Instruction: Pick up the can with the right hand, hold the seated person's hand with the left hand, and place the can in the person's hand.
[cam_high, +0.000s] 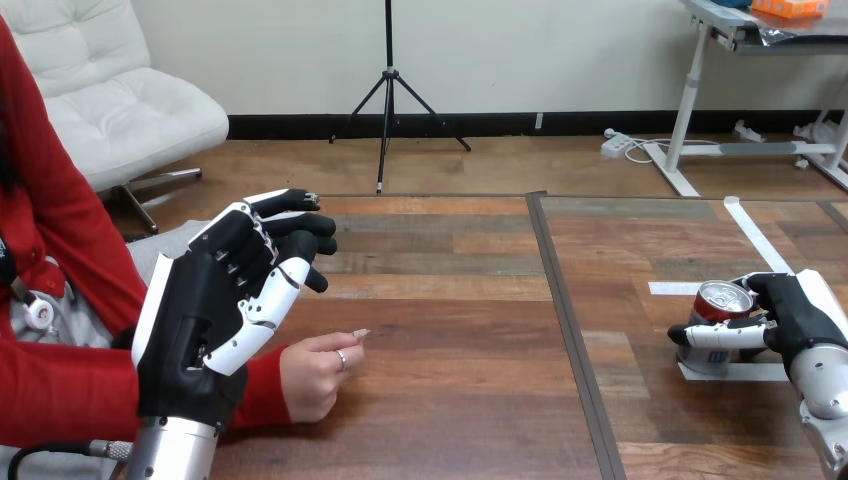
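The desk (450, 400) is made of wooden planks in brown and reddish tones. A dark strip (565, 330) runs from its far edge to its near edge and splits it into a left and a right part. On the right part lie pieces of white tape (752, 235): one long slanted piece, a short one beside it, and another nearer the front.

The can (712, 340) stands upright on the right part of the desk, on that front piece of tape. It is red above and silver-grey below, with a silver top. The top faces up with its tab showing; I cannot tell whether there is anything inside.

The right hand (800, 315) comes in from the right edge and is wrapped round the can, with the thumb across the near side and the fingers curled behind it.

On the left part, the person's hand (315, 375) rests on the desk, loosely curled, coming out of a red sleeve (60, 390). The left hand (215, 320) is raised over that sleeve and wrist, its fingers loosely bent and spread, closed on nothing. I cannot tell whether it touches the sleeve. The can and the person's hand are well apart.
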